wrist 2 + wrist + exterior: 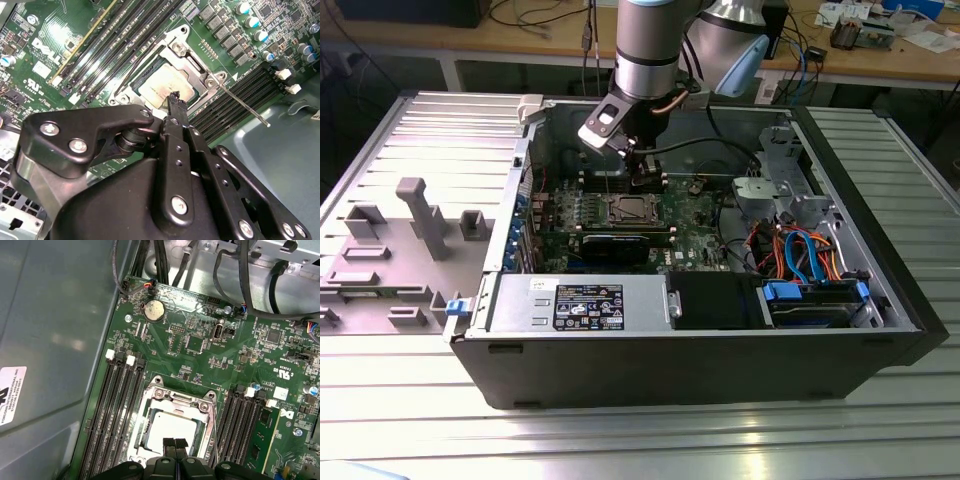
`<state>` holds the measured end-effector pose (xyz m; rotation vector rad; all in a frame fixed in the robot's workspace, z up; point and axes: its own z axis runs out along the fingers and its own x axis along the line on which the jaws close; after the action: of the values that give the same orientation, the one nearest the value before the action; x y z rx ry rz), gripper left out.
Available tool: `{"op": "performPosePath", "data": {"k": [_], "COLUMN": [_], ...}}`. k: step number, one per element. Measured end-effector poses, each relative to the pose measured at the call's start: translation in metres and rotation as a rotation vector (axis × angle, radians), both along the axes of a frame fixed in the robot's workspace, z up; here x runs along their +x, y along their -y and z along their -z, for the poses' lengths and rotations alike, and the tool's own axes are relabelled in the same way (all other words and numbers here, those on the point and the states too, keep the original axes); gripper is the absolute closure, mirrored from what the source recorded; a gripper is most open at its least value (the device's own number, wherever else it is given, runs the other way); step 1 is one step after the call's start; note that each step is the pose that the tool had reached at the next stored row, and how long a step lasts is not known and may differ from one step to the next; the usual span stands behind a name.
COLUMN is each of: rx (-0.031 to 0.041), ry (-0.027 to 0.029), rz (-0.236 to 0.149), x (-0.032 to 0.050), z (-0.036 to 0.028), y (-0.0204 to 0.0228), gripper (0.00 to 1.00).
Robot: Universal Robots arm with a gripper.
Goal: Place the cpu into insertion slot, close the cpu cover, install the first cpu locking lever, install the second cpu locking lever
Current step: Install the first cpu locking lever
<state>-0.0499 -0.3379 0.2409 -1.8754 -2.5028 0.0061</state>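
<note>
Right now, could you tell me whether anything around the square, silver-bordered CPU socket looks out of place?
Yes. At the corner of the thin square silver cover frame, a thin metal locking lever juts out across the long black memory slots instead of lying tucked along the frame. The silvery-grey square cpu looks seated flat.

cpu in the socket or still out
In. In the first wrist view the cpu lies flat in the insertion slot, its silvery top framed by the cpu cover.
</note>
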Motion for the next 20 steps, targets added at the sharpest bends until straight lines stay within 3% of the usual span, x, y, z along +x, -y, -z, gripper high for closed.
{"op": "performPosePath", "data": {"k": [20], "rx": [0.0], "ry": [-0.0001], "rz": [-0.033], "x": [0.0], "z": [0.0], "y": [0.0], "gripper": [0.89]}}
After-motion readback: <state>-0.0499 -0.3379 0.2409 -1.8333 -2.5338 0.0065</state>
